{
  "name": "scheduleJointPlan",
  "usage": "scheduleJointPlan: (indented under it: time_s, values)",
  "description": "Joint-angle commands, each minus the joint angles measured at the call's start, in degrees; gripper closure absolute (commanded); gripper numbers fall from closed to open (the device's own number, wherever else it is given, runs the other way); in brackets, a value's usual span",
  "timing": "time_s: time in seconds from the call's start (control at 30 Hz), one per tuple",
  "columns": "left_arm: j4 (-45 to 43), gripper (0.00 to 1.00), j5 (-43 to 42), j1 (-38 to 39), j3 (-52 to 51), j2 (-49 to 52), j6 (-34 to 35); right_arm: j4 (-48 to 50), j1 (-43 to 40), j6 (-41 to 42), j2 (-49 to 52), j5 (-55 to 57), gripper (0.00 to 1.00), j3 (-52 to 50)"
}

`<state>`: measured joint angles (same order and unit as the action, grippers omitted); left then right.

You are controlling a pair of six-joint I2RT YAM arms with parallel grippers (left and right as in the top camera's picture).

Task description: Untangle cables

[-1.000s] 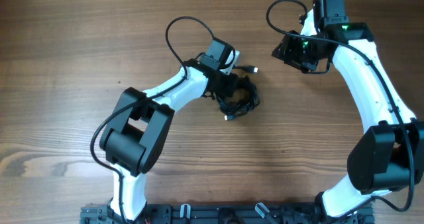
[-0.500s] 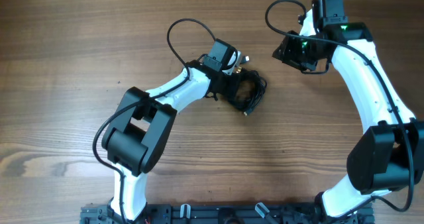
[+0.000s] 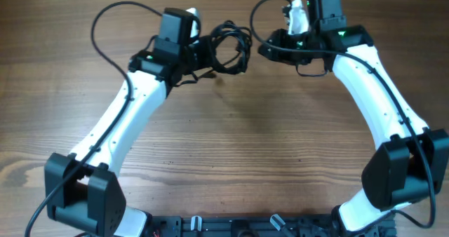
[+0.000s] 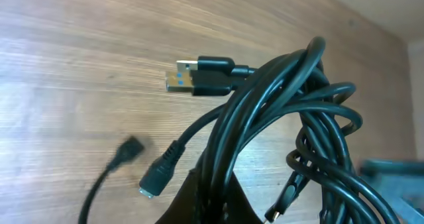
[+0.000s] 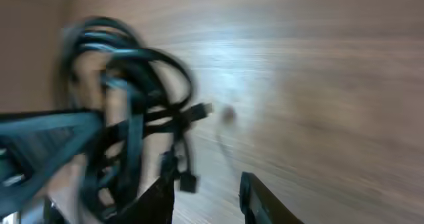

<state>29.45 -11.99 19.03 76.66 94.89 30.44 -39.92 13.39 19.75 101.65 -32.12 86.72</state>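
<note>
The cables (image 3: 229, 46) are a bunch of thin black cords in tangled loops, held up near the far edge of the table between the two arms. My left gripper (image 3: 203, 55) is shut on several strands at the bundle's left side. In the left wrist view the cables (image 4: 285, 124) rise from the closed gripper (image 4: 213, 187), with a USB plug (image 4: 199, 78) and a small plug (image 4: 156, 177) sticking out. My right gripper (image 3: 264, 50) sits just right of the bundle, open. The blurred right wrist view has the cables (image 5: 126, 111) left of the empty gripper (image 5: 209, 194).
The wooden table (image 3: 231, 146) runs under both arms. Thicker black arm wires loop off the left arm (image 3: 105, 26) and the right arm (image 3: 263, 9). A dark rail (image 3: 231, 226) lies along the near edge.
My left gripper closed on the bundle, then lifted it off the table and carried it toward the far edge. My right gripper moved left to the bundle and narrowed a little.
</note>
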Motion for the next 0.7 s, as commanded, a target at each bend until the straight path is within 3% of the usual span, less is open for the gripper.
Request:
scheduleJointPlan:
  time_s: [0.0,0.17,0.43,0.67]
  values:
    - [2.3,0.96,-0.6,-3.6,0.3,-2.0,9.6,3.7,3.1,0.0,-6.5,-3.3,0.64,1.2]
    - [2.3,0.96,-6.0,-5.8,0.3,-2.0,18.5,5.2,9.1,7.6,-7.8,2.3,0.6,1.0]
    - [3.0,0.96,-11.2,-5.7,0.3,-2.0,18.0,3.1,16.6,15.0,-7.1,19.9,0.6,1.0]
    - [5.3,0.96,-11.6,-5.7,0.3,-2.0,18.0,3.2,16.7,14.8,-4.6,21.4,0.61,0.9]
